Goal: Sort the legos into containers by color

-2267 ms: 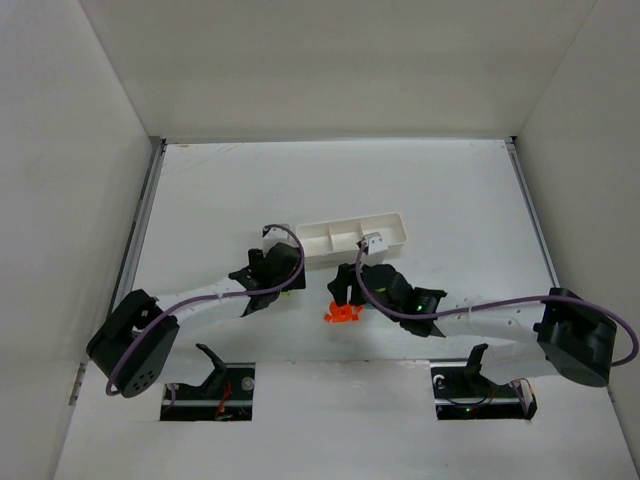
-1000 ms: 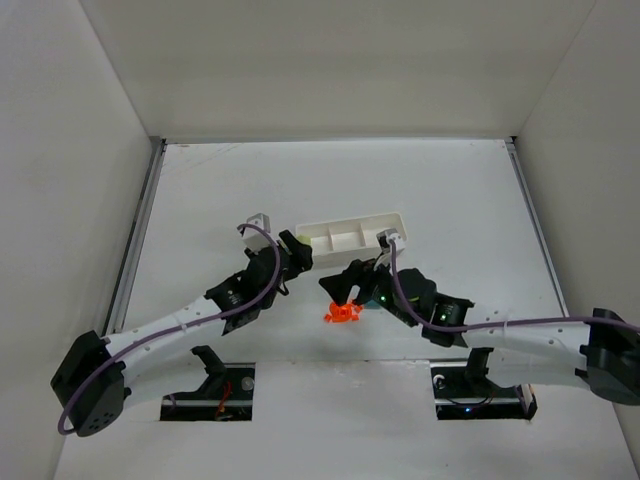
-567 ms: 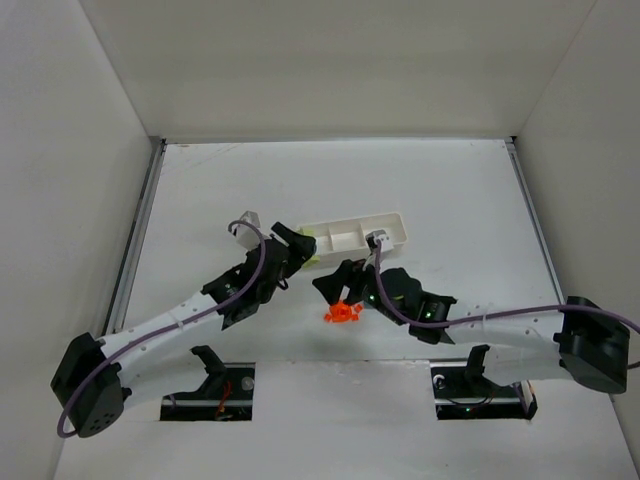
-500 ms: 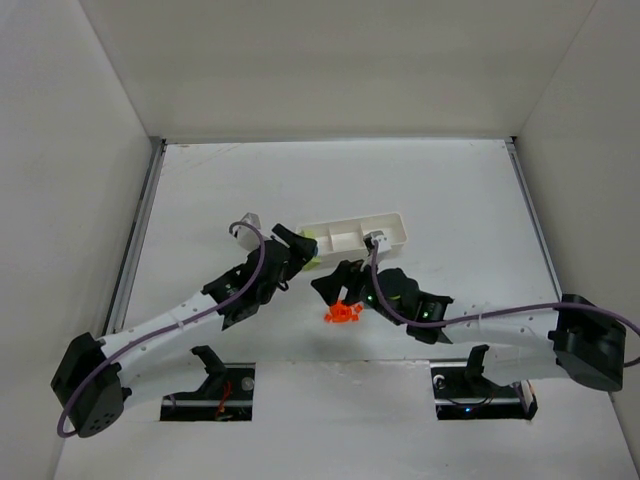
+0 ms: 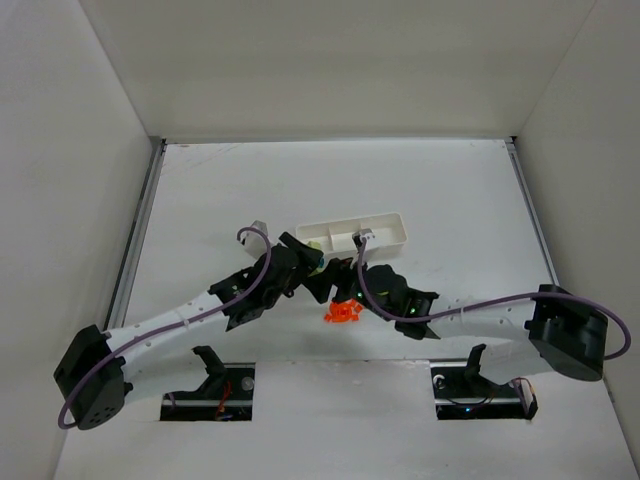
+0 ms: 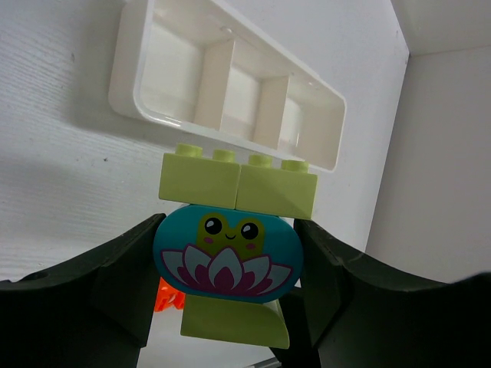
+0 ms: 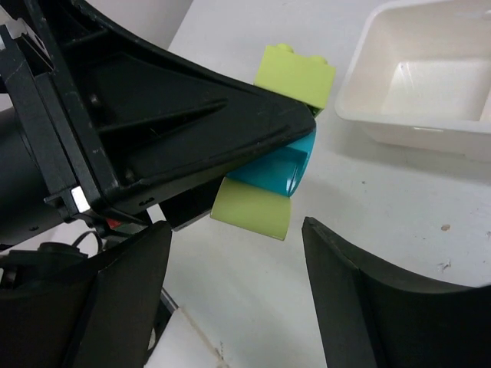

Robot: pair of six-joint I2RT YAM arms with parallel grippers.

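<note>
Hanging just beside the white tray (image 6: 126, 84), a stack of yellow-green and teal legos (image 6: 238, 184) is clamped between the left jaws. The right jaws are spread wide, nothing between them, close to that stack. Orange legos (image 5: 342, 313) are seen on the desk (image 5: 220, 190), near the tray.

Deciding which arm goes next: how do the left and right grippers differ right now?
The left gripper is shut on a yellow-green and teal lego stack; the right gripper is open and empty. The left points toward the tray; the right points at that stack. Both are black.
</note>
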